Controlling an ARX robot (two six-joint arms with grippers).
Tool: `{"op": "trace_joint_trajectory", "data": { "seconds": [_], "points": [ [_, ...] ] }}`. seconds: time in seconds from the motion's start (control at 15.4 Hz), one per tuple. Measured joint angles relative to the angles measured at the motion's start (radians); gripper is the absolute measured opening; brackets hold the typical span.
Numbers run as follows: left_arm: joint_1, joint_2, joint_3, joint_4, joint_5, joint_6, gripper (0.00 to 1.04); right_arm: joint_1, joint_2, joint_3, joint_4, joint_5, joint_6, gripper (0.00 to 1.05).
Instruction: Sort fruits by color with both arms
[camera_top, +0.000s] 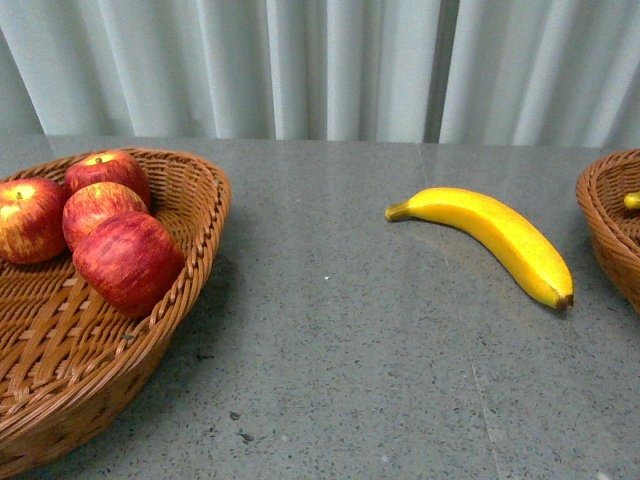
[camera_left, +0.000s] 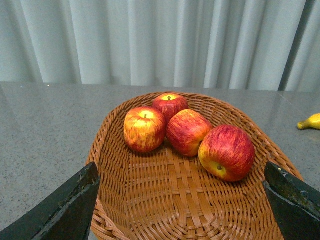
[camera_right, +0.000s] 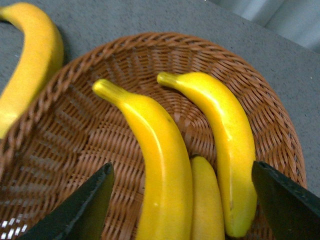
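Several red apples (camera_top: 128, 262) lie in the left wicker basket (camera_top: 195, 275); the left wrist view shows them (camera_left: 227, 151) in that basket (camera_left: 175, 200). One banana (camera_top: 500, 238) lies on the grey table between the baskets. Three bananas (camera_right: 160, 165) lie in the right wicker basket (camera_right: 65, 145); the loose banana (camera_right: 30, 65) shows beside its rim. My left gripper (camera_left: 182, 205) is open and empty above the apple basket. My right gripper (camera_right: 182, 200) is open and empty above the bananas. Neither arm shows in the front view.
The right basket's rim (camera_top: 610, 225) shows at the front view's right edge, with a banana tip (camera_top: 632, 200) inside. A grey curtain (camera_top: 320, 65) hangs behind the table's far edge. Grey tabletop (camera_top: 340, 380) lies between the baskets.
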Motion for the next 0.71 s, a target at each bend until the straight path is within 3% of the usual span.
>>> {"op": "trace_joint_trajectory", "data": {
  "seconds": [0.26,0.45,0.65,0.71],
  "points": [
    [0.0,0.0,0.0,0.0,0.0,0.0,0.98,0.031,-0.019,0.029,-0.013,-0.018,0.038,0.98],
    [0.0,0.0,0.0,0.0,0.0,0.0,0.98,0.058,-0.026,0.052,-0.011,-0.025,0.063,0.99],
    [0.0,0.0,0.0,0.0,0.0,0.0,0.98,0.253,-0.024,0.144,0.016,-0.013,0.207,0.98],
    [0.0,0.0,0.0,0.0,0.0,0.0,0.98,0.425,0.08,0.216,0.029,0.065,0.249,0.98]
  ]
}}
